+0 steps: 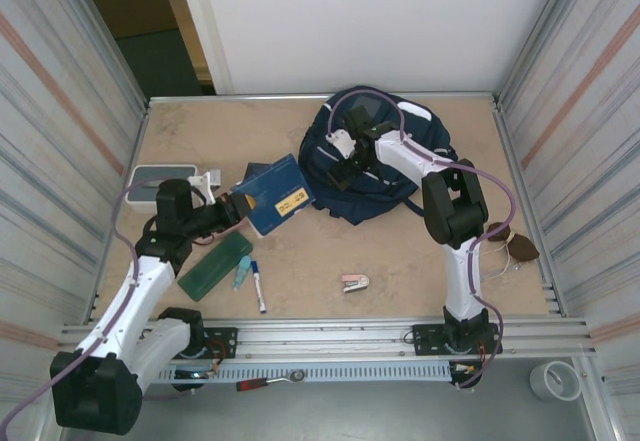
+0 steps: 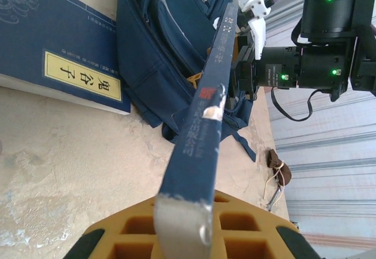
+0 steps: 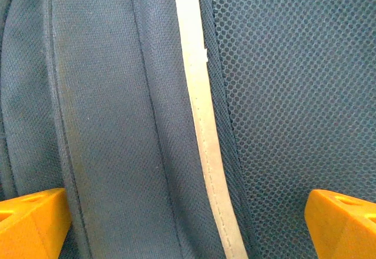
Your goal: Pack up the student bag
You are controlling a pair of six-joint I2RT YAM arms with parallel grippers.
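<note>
The student bag lies at the back of the table, navy with white stripes, and shows again in the left wrist view. My right gripper rests on its left side. In the right wrist view that gripper stands open over navy fabric, mesh and a white stripe, with nothing gripped. My left gripper is shut on a blue book, held level just left of the bag. Its spine runs out from the left gripper toward the bag.
A second blue book with a yellow label lies flat below the held one. A green pencil case, a marker and a pink stapler lie near the front. A grey-white box stands at the left, a brown pouch at the right.
</note>
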